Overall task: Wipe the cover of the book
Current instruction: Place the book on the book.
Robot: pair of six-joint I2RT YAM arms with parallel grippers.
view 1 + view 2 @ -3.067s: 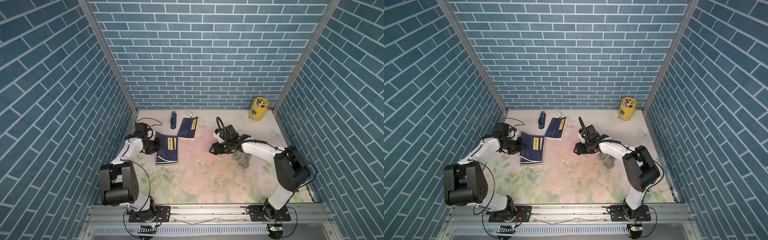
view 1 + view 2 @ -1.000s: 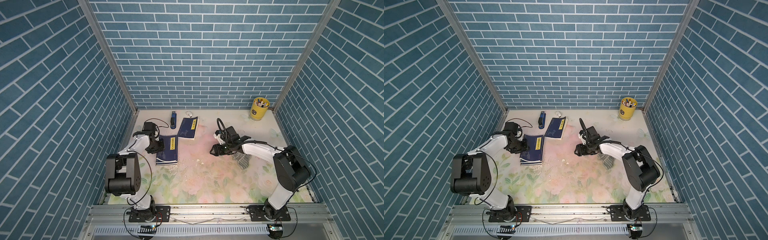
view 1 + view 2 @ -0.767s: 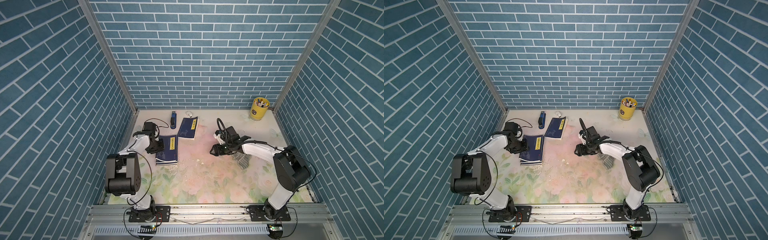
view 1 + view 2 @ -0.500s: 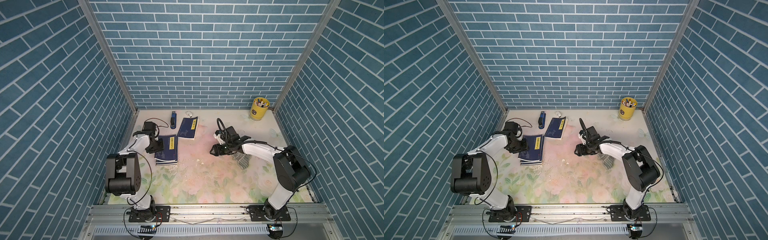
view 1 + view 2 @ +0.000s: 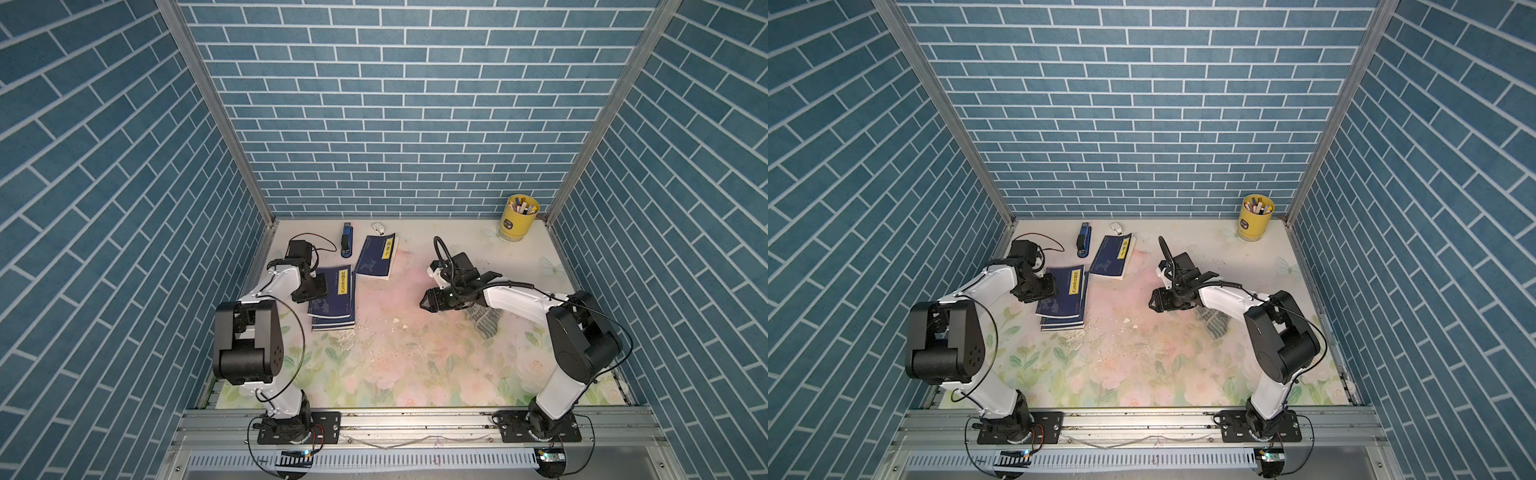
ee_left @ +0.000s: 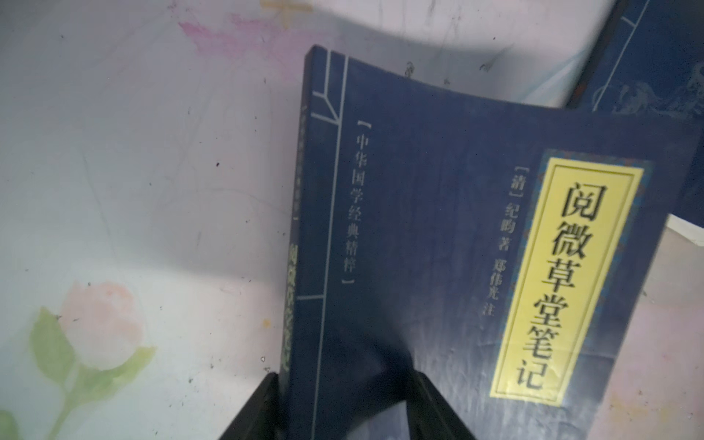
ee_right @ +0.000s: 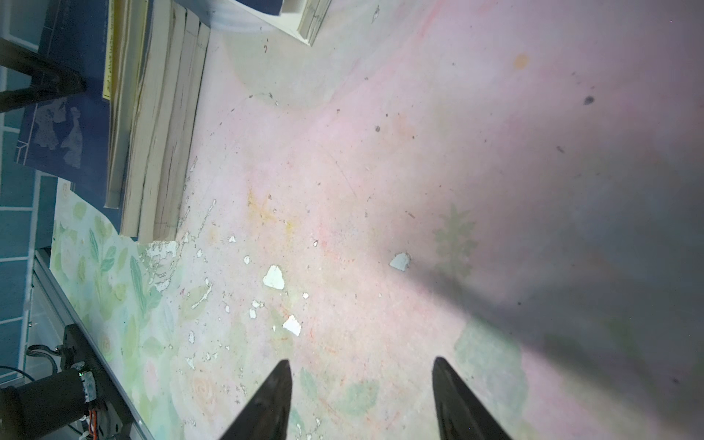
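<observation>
Room: the left gripper (image 5: 316, 286) works close to the left wall (image 5: 232, 232), and its arm fills the strip between wall and books. Ahead of the right gripper (image 5: 428, 300) the mat (image 5: 395, 365) is open right up to the page edges of the books. Only white flakes (image 7: 273, 277) lie there.

Left jaws: partway open, straddling the spine edge of the book (image 6: 438, 247). One finger (image 6: 259, 411) sits just outside the spine, the other over the cover. Nothing is clamped. Can't tell if the tips press on the cover.

Right jaws: parted with a clear gap, empty, tips low over the mat. The cloth (image 5: 484, 323) lies behind them under the right arm, not held.

The book sits directly under the left jaws, on top of a stack (image 7: 164, 133) of similar paperbacks. A second book (image 5: 376, 259) lies just past the stack's far corner, with a stapler (image 5: 345, 245) beside it. The pen cup (image 5: 517, 218) is well beyond the right jaws, in the far corner.

Materials:
- Book cover: dark blue, matte, scuffed pale in patches, with a yellow title label (image 6: 564, 282). Its top edge is bowed.
- Stack pages: yellowed, edges ragged.
- Cloth: grey, striped, crumpled.
- Mat: floral print, stained pink, surface flaking.
</observation>
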